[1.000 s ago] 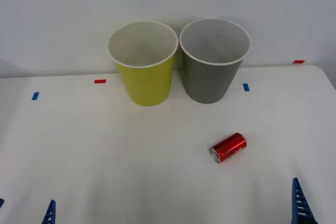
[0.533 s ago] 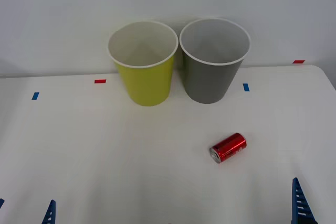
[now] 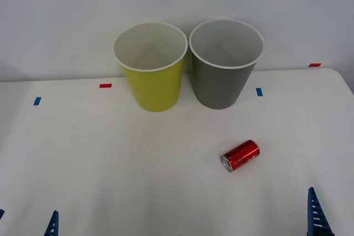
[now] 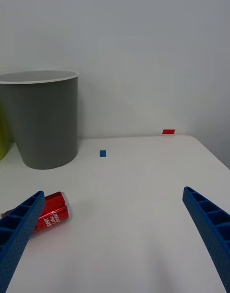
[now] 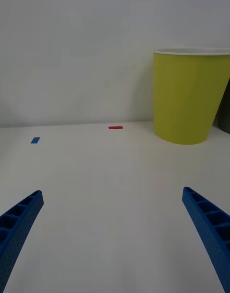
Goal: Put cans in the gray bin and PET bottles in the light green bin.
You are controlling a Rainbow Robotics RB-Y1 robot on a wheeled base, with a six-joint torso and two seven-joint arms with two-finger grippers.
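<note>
A small red can (image 3: 240, 155) lies on its side on the white table, in front of the gray bin (image 3: 221, 89). The light green bin (image 3: 155, 89) stands upright just left of the gray one, their rims nearly touching. My right gripper (image 4: 112, 192) is open near the table's front right, and one of its fingers (image 3: 316, 216) shows in the front view. The can (image 4: 52, 216) lies just beyond one right finger, which covers part of it. At the front left, my left gripper (image 5: 112, 192) is open and holds nothing. PET bottles are out of view.
Small red tape marks (image 3: 105, 85) and blue tape marks (image 3: 259, 92) are stuck on the table near the bins. A pale wall rises right behind the bins. The table's right edge (image 3: 345, 84) runs close to the right arm.
</note>
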